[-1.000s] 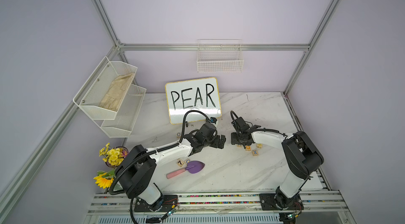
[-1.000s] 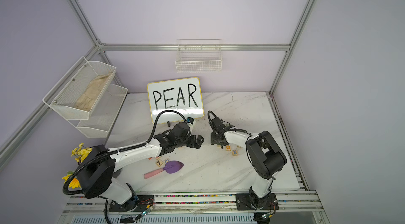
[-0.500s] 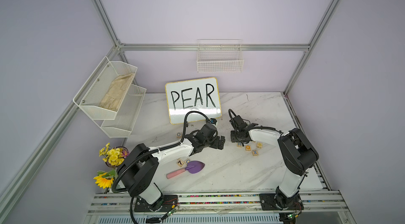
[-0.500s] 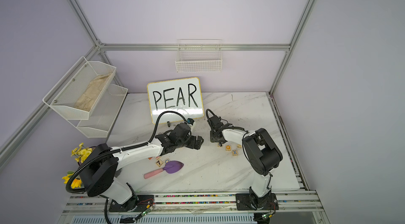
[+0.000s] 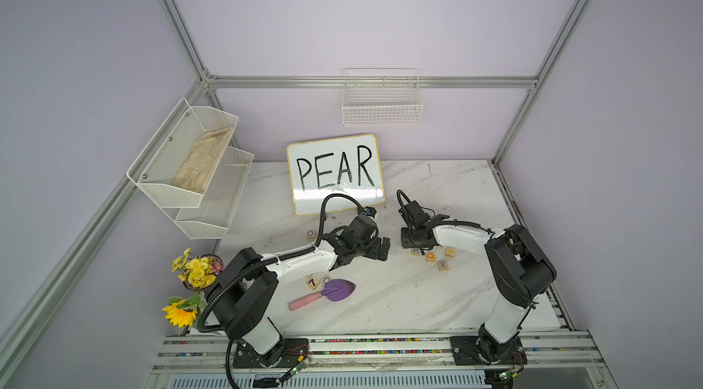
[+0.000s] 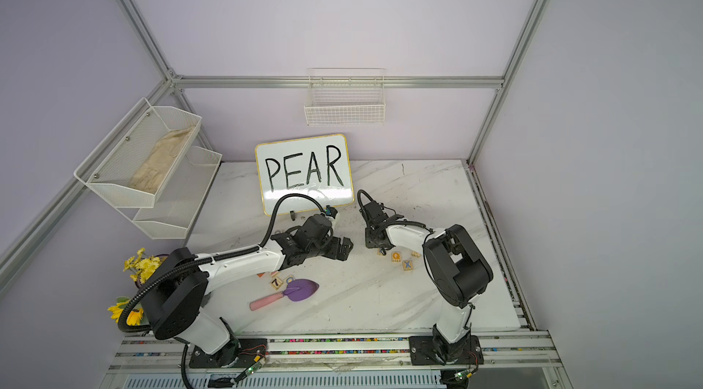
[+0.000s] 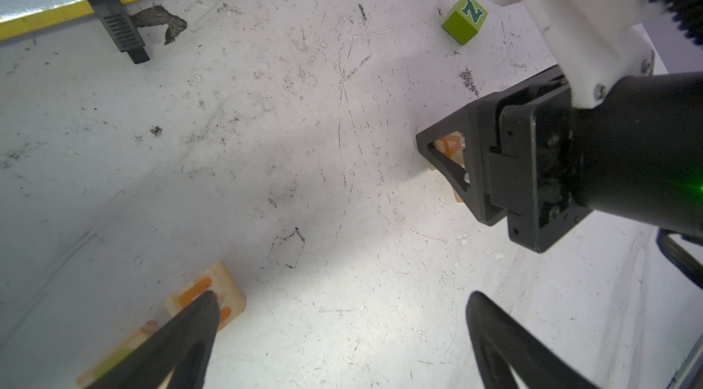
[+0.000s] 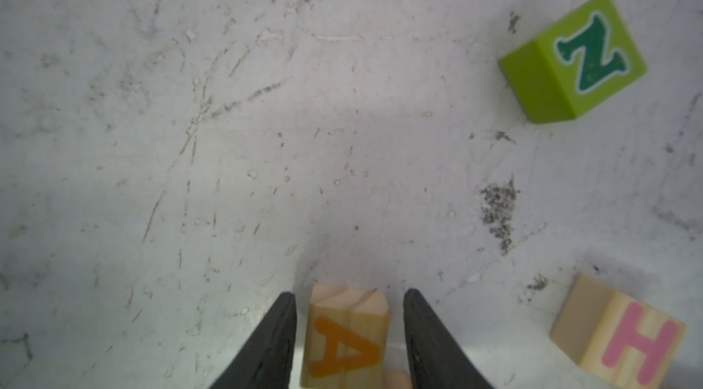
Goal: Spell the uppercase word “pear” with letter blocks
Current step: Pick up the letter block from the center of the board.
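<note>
Left claw (image 7: 342, 295): released, jaws spread wide with nothing between them; hangs over bare desk (image 7: 266, 139); in a top view (image 5: 380, 248) points toward the right claw.
Right claw (image 8: 348, 292): straddles the A block, one finger (image 8: 274, 334) on each side; thin slits show at the tips, so clenched or merely close cannot be told; in a top view (image 5: 412, 242) points down at the desk.
A block (image 8: 344, 341): pale wood with an orange letter facing up, between the right claw's fingers, seemingly resting on the desk; from the left wrist (image 7: 450, 145) shows through the claw's frame.
E block (image 7: 205, 297): pale wood with orange bars, partly hidden by a left finger (image 7: 182, 334); flat on the desk, well apart from the A block.
Yellow-marked block (image 7: 114, 358): just beside the E block, mostly behind the same finger; letter unreadable.
N block (image 8: 574, 60): green, near the A block but not touching it.
H block (image 8: 624, 337): pink letter, beside the right claw, apart from the A block.
Q block (image 5: 430, 256), X block (image 5: 442, 264): close together, near the right claw.
Whiteboard (image 5: 334, 174): stands at the back of the desk, PEAR in black.
Trowel (image 5: 323, 294): purple blade and pink handle, lies near the left arm.
</note>
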Controlling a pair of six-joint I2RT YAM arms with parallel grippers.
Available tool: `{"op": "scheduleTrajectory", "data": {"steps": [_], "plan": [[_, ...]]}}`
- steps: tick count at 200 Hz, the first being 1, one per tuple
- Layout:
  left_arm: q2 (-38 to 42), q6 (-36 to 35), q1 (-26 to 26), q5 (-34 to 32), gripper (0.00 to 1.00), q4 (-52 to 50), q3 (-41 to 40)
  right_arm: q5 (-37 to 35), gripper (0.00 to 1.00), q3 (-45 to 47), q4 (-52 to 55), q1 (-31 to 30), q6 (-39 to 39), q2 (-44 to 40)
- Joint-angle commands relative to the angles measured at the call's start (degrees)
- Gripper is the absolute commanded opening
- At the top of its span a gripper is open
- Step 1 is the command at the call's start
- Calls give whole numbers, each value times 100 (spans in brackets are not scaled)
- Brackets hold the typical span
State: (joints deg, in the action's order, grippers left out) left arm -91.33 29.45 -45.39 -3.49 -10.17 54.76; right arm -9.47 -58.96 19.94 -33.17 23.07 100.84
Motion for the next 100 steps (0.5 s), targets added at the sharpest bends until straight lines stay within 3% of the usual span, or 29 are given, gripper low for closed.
{"op": "scheduleTrajectory", "data": {"steps": [1, 100], "plan": [[63, 43, 33, -115, 100, 51, 202, -90, 49, 138, 177, -42, 92, -196], [177, 61, 56, -214, 100, 20, 112, -72, 44, 130, 150, -113, 137, -29]]}}
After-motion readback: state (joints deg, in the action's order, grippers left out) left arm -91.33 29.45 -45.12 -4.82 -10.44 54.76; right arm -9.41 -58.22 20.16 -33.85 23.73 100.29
